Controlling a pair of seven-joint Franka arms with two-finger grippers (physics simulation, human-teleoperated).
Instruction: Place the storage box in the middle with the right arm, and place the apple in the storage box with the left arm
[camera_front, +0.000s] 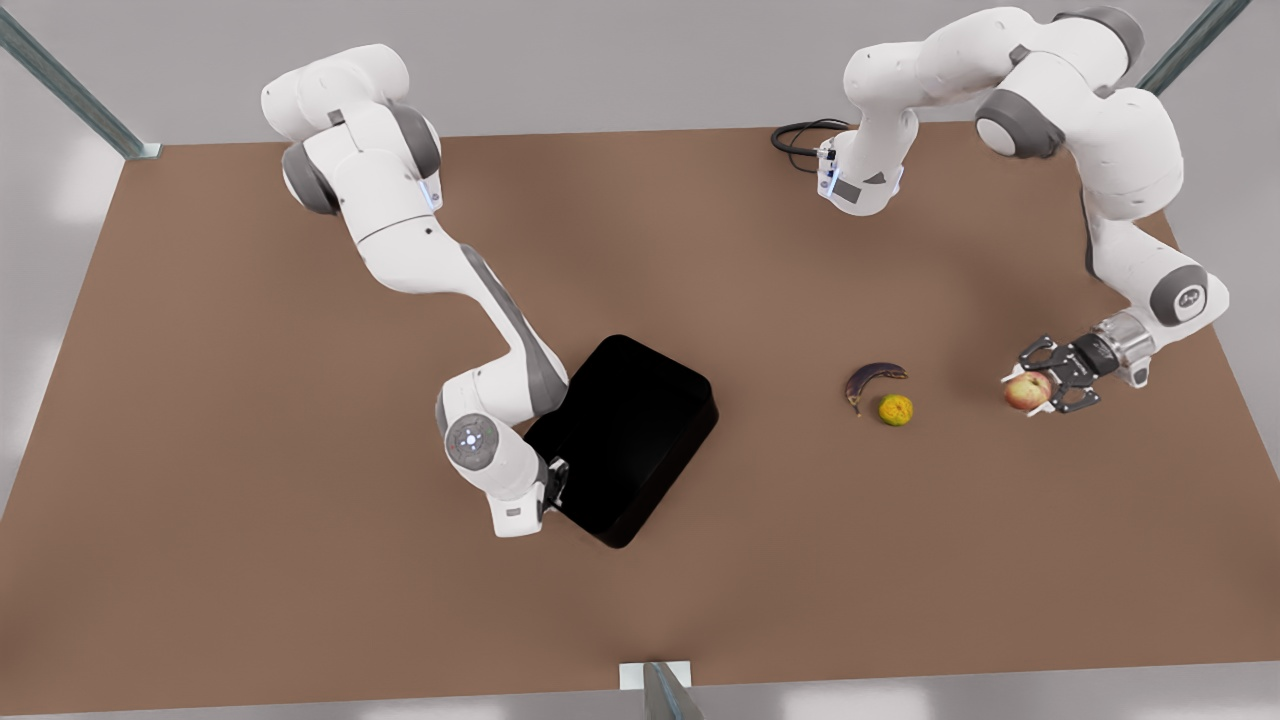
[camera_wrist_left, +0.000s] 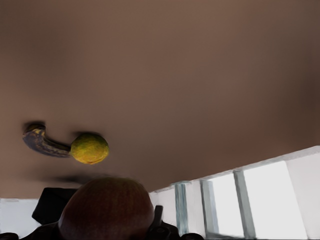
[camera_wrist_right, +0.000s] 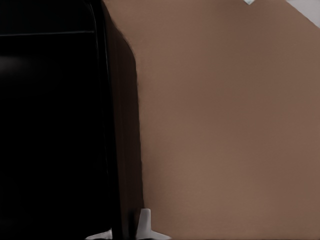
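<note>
The storage box (camera_front: 625, 440), a glossy black open bin, lies at an angle on the brown table, a little toward the front view's left of centre. My right gripper (camera_front: 553, 483) is shut on its near-corner wall; in the right wrist view the fingertips (camera_wrist_right: 145, 223) straddle the box wall (camera_wrist_right: 117, 150). At the front view's right, my left gripper (camera_front: 1032, 394) is shut on the apple (camera_front: 1024, 388), reddish with pale yellow. The left wrist view shows the apple (camera_wrist_left: 106, 210) close up between the dark fingers (camera_wrist_left: 158, 220).
A dark curved banana (camera_front: 874, 378) and a yellow-orange citrus fruit (camera_front: 895, 409) lie between the box and the apple; both also appear as banana (camera_wrist_left: 42, 141) and citrus (camera_wrist_left: 89, 148). A black cable (camera_front: 800, 140) lies at the table's back edge. A post (camera_front: 657, 685) stands at the front edge.
</note>
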